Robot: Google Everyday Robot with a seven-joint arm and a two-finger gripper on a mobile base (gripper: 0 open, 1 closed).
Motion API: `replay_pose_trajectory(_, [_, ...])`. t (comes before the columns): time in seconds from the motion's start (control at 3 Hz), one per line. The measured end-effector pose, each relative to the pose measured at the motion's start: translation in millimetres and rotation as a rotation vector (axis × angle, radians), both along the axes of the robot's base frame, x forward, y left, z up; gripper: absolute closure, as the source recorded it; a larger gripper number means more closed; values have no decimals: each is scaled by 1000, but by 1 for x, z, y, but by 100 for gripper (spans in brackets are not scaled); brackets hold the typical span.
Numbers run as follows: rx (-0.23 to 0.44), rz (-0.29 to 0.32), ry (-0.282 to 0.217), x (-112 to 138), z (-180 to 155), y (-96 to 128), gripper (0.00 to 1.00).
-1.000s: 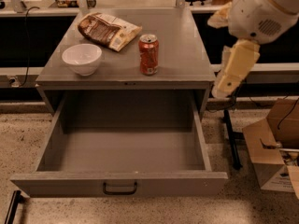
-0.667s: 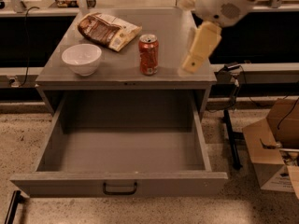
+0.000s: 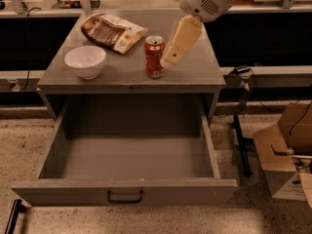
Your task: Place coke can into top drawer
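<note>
The coke can (image 3: 154, 57), red with a silver top, stands upright on the grey cabinet top (image 3: 195, 69), near its front edge at the middle. The top drawer (image 3: 125, 191) is pulled fully out below; it is wide, grey and empty, with a small dark handle (image 3: 125, 196) at the centre of its front panel. My gripper (image 3: 172, 56) hangs down from the white arm (image 3: 204, 1) at the upper right. Its cream tip is just to the right of the can, well above the can's height.
A white bowl (image 3: 85, 61) stands on the cabinet top at the left front. A brown snack bag (image 3: 112, 31) lies behind it. A cardboard box (image 3: 287, 150) and a black stand (image 3: 241, 140) are on the floor to the right of the drawer.
My arm has swung left from beside the cabinet's right edge to over the top, and the gripper now hangs above and to the right of the can. The can, bowl and drawer have not moved.
</note>
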State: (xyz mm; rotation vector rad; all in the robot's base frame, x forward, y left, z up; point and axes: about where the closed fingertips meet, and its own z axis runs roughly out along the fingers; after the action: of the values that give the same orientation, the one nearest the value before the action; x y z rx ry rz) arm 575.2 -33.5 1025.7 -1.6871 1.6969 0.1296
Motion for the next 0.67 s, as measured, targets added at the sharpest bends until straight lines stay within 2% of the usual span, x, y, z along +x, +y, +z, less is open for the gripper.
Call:
replay_pose_trajectory(0.33, [60,-32,-36,12,-3,0,0])
replay_pose_trajectory(0.67, [175,-96,-36,24,-32,-5,0])
